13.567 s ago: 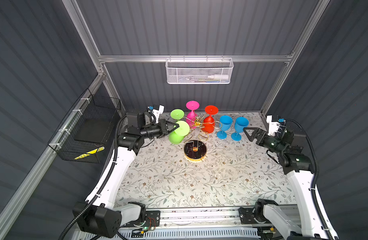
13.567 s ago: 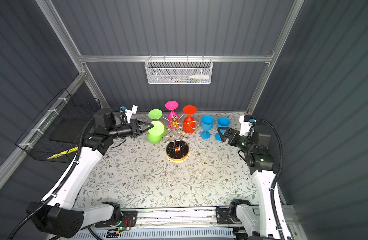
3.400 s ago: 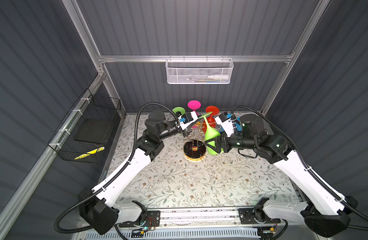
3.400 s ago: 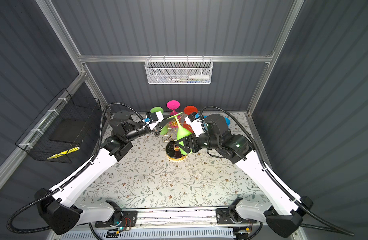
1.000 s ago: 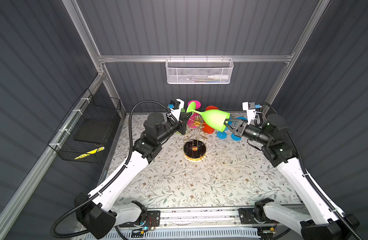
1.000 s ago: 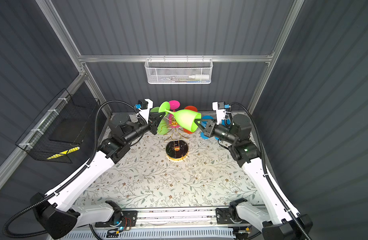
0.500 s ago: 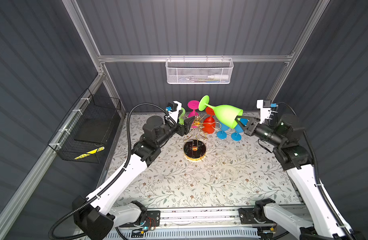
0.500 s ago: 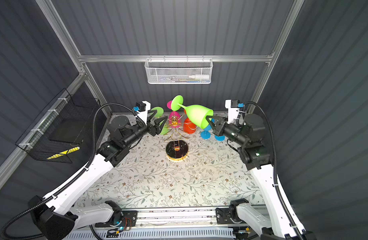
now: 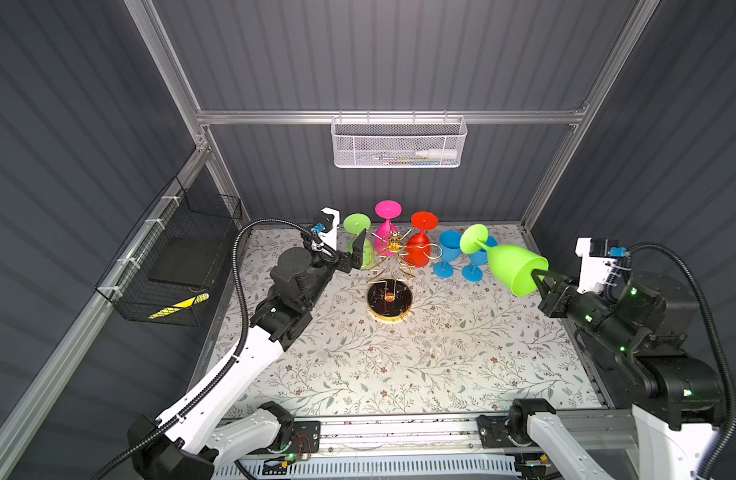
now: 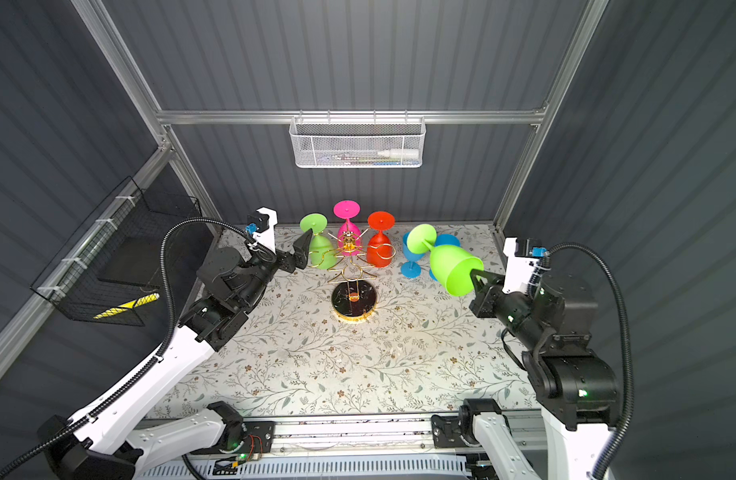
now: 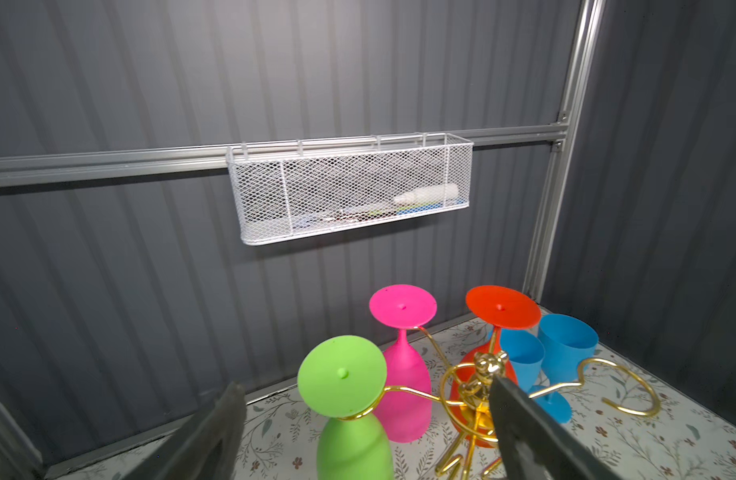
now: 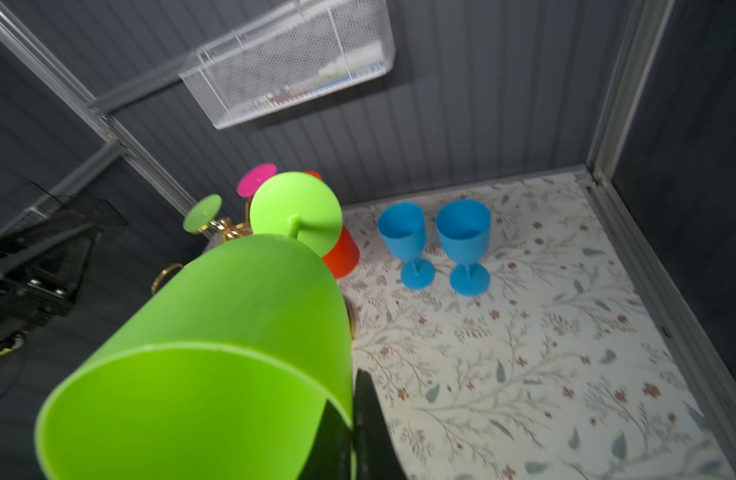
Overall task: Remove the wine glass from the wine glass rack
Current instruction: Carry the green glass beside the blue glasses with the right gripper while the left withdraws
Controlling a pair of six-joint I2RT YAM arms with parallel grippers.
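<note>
Both top views show the right end effector (image 9: 536,275) pinching the rim of a green wine glass (image 9: 511,266). The right wrist view shows one finger inside the bowl and one outside it. This glass is off the wine glass rack (image 9: 390,300) and held in the air to the right of it. It is tilted, with its open mouth toward the end effector and its round foot pointing up and back. In both top views its foot overlaps a blue glass (image 9: 449,249) and a second blue glass (image 9: 472,274), which stand upright side by side on the desk (image 9: 399,361).

The rack's round base sits on the desk toward the back. Three glasses hang upside down from its gold arms: a hanging green glass (image 10: 321,252), a pink glass (image 9: 385,233) and a red glass (image 9: 418,249). The nearer ring arms are bare.

The left end effector (image 10: 298,254) has its fingers spread wide and holds nothing. It sits just to the left of the hanging green glass. In the left wrist view that glass appears between the two fingers (image 11: 229,419); I cannot tell whether either touches it.
</note>
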